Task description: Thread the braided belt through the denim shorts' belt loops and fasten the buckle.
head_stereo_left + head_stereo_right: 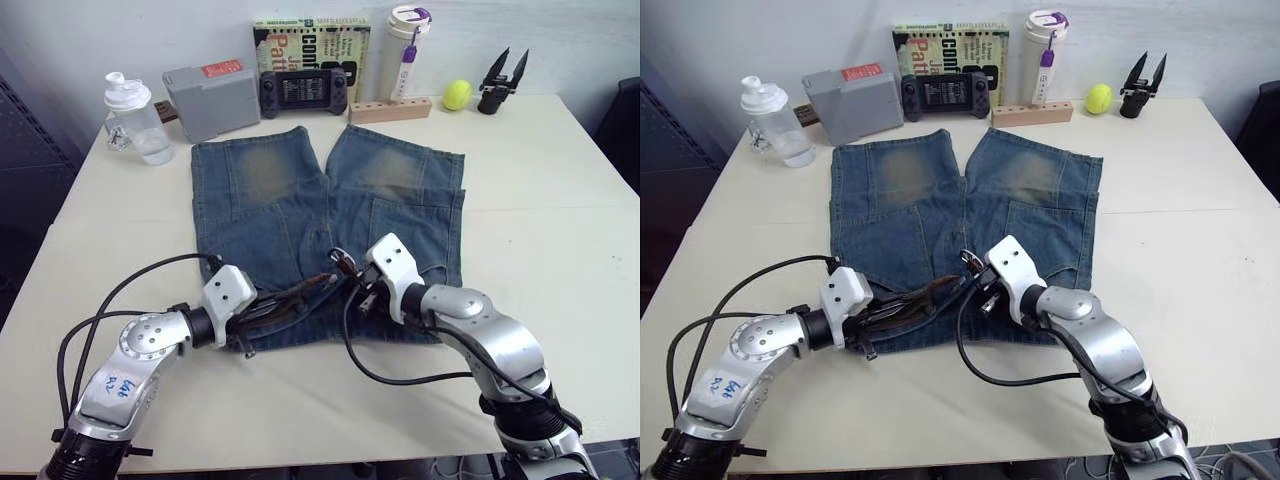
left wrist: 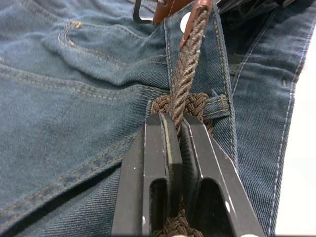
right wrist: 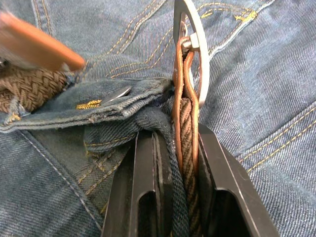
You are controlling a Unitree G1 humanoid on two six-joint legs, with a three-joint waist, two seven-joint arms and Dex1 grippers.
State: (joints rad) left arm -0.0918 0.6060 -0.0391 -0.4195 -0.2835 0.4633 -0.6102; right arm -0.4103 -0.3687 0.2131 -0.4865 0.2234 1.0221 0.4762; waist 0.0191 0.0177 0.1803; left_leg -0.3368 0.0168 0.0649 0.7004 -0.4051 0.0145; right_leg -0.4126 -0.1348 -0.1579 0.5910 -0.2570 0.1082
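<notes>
The denim shorts (image 1: 300, 210) lie flat on the table, waistband toward me. Along the waistband runs the braided belt (image 1: 300, 290), dark-brown weave with tan ends. My left gripper (image 2: 174, 121) is shut on the woven strap just beside a belt loop (image 2: 218, 106), and the strap rises from its fingers to a tan end (image 2: 195, 17). My right gripper (image 3: 177, 133) is shut on the belt's tan leather end together with a fold of denim, right behind the silver buckle (image 3: 193, 54). The buckle (image 1: 340, 258) stands on edge over the waistband's middle. A loose tan tip (image 3: 34, 47) lies near.
Along the table's far edge stand a shaker bottle (image 1: 135, 118), a grey box (image 1: 212, 98), a handheld console (image 1: 303, 92), a book (image 1: 310, 45), a tumbler (image 1: 405, 50), a wooden block (image 1: 390, 110), a yellow ball (image 1: 457, 95) and a spare black gripper (image 1: 503, 82).
</notes>
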